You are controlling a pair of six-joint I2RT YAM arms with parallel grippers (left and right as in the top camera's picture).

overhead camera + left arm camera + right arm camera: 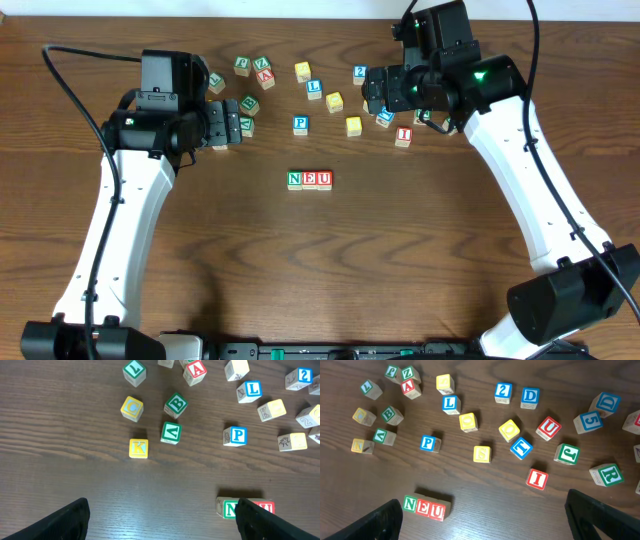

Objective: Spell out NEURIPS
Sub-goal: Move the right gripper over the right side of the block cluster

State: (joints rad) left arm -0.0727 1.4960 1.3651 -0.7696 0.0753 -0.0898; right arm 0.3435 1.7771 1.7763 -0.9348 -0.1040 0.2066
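Three cubes stand in a row spelling N, E, U at the table's middle; the right wrist view shows them as green N, red E and red U. Loose cubes lie behind the row: blue P, red I, green R and yellow S. My left gripper hovers open over the left cluster, nothing between its fingers. My right gripper hangs open above the right cluster, also empty. In the left wrist view the right finger partly covers the row's N.
Other cubes are scattered along the back: L, 2, D, a second red U, J, 5, and on the left A, B, yellow K.
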